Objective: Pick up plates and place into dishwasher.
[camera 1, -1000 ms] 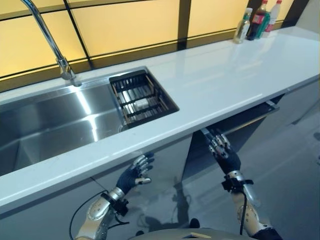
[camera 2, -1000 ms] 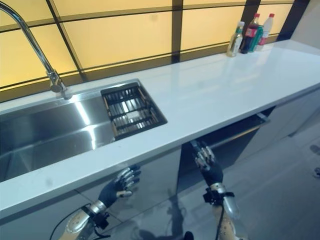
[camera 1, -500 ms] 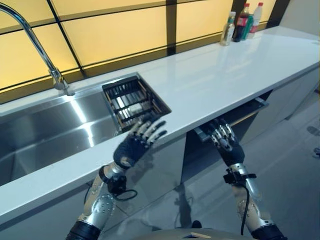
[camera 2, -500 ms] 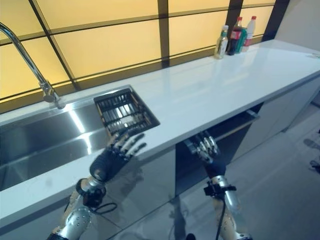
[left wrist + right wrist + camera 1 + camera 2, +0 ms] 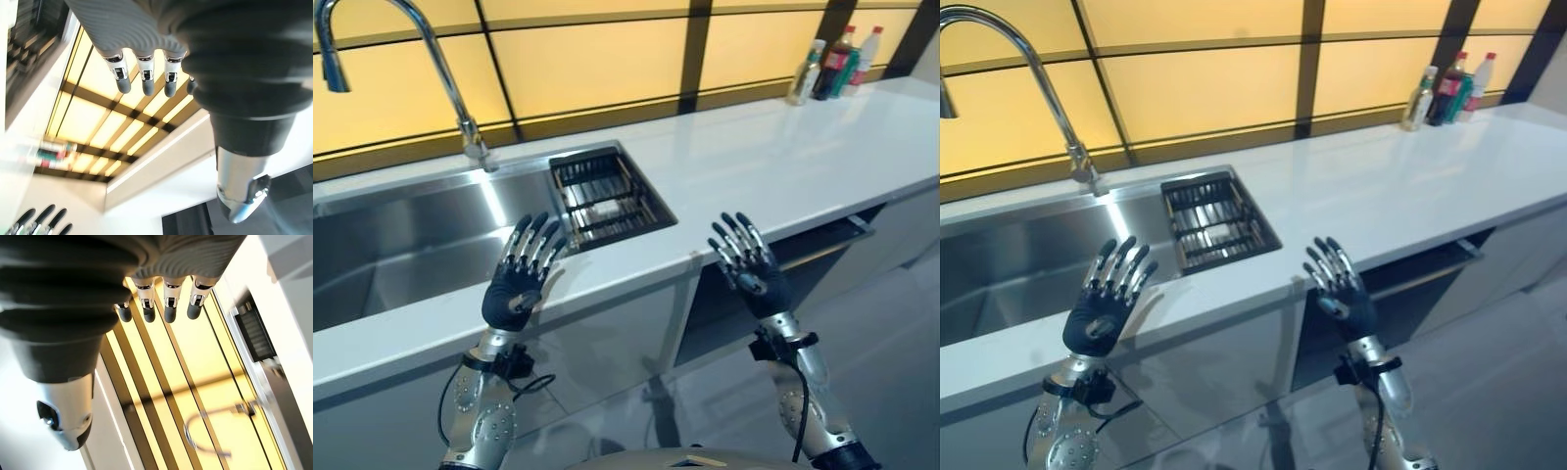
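- Your left hand (image 5: 516, 291) is raised in front of the white countertop (image 5: 773, 166), fingers straight and spread, holding nothing. It shows against the counter's front edge, just before the stainless sink (image 5: 401, 245).
- Your right hand (image 5: 752, 274) is raised the same way, fingers straight and fanned apart, empty. It sits before the counter edge, beside the dark gap where the dishwasher door (image 5: 822, 245) stands slightly ajar under the countertop.
- The 2 hands are well apart from each other, roughly level, with the black wire rack (image 5: 605, 193) beyond and between them.
- That rack sits in the right end of the sink, next to the countertop. A pale flat piece (image 5: 597, 208) lies in its bottom; you cannot tell from here whether it is a plate. It is beyond both hands, nearer your left, and touched by neither.
- The curved tap (image 5: 440, 73) rises behind the sink, near the yellow window panels (image 5: 597, 49).
- 3 or more bottles (image 5: 832, 67) stand at the far right end of the countertop, well away from both hands.
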Controlling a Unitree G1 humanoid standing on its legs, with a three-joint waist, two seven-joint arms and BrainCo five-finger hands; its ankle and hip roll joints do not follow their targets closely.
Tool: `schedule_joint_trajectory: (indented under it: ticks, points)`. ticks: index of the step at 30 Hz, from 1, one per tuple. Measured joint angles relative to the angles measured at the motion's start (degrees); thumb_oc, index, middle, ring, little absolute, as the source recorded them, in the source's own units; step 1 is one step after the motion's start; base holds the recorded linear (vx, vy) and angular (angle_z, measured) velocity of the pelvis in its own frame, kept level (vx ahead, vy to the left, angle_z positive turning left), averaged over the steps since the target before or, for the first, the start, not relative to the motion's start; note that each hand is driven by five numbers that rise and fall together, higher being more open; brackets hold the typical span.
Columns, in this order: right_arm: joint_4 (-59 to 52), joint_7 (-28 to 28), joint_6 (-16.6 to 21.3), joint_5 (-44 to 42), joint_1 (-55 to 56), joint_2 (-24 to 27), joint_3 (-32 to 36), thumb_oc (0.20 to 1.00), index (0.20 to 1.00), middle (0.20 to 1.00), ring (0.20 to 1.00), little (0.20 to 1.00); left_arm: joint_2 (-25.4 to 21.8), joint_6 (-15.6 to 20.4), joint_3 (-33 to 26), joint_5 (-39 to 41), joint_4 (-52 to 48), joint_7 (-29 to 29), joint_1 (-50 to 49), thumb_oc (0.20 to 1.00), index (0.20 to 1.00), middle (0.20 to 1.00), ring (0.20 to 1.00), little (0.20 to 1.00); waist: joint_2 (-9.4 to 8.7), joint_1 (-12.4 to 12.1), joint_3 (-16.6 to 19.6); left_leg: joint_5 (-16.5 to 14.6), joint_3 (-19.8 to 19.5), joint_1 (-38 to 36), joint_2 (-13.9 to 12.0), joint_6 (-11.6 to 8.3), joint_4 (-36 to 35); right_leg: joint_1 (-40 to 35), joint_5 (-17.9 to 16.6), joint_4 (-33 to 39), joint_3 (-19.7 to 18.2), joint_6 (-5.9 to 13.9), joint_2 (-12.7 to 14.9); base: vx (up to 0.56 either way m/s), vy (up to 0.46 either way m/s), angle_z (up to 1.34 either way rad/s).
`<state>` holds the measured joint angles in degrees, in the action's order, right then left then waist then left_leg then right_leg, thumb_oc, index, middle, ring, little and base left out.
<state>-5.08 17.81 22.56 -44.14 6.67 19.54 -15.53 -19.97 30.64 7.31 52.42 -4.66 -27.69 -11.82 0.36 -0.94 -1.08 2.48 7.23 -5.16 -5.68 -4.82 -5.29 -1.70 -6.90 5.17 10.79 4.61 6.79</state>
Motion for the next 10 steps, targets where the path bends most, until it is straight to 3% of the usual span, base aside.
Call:
schedule_joint_trajectory:
  ticks: [6, 10]
  points:
    - [0.0, -2.0, 0.2, 3.6, -5.6, -0.2, -3.4, 1.0, 1.0, 1.0, 1.0, 1.0, 0.0, 0.0, 0.0, -6.8, -0.3, 9.0, 0.4, 1.0, 1.0, 1.0, 1.0, 1.0, 0.0, -1.9, 0.0, 0.3, -1.7, 0.8, 0.2, -0.05, 0.3, -0.3, 0.4, 0.0, 1.8, 0.18, 0.3, 0.02, 0.004, 0.16]
    - [0.0, -2.4, 0.1, 3.7, -5.8, -0.4, -3.4, 1.0, 1.0, 1.0, 1.0, 1.0, 0.4, -0.1, -0.1, -6.8, -0.3, 11.3, 0.0, 1.0, 1.0, 1.0, 1.0, 1.0, 0.04, -3.3, -0.2, 0.7, -2.9, 1.0, 0.5, -0.24, 0.3, -0.6, 0.5, 0.0, 2.9, 0.31, 0.3, -0.02, -0.001, 0.17]
